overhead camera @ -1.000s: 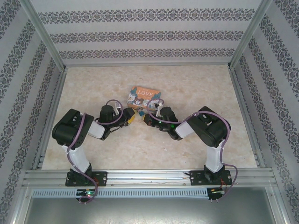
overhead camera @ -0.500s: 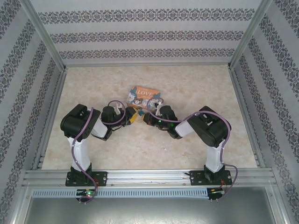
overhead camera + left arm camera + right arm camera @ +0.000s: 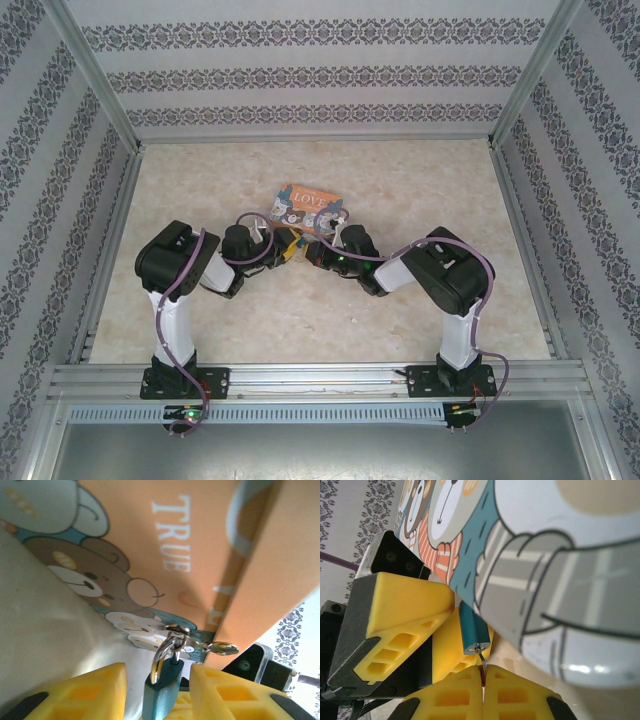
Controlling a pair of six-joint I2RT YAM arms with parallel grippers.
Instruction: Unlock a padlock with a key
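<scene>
The padlock has a small teal body and a silver shackle hooked through the clasp of the cartoon "LOVE" tin. My left gripper is open. Its yellow fingers stand on either side of the lock body with a small gap on each side. My right gripper is shut on a thin silver key. The key's tip is at the keyhole in the bottom face of the padlock. Both grippers meet at the tin's near edge, left gripper facing right gripper.
The tin looms close above the right fingers, and its orange lid is close ahead of the left fingers. A small silver tab hangs by the clasp. Bare marble tabletop surrounds the tin, bounded by patterned walls and metal rails.
My left arm has swung right, bringing its gripper up to the tin's edge beside the right gripper, and its jaws have narrowed round the padlock. The right arm has stayed put.
</scene>
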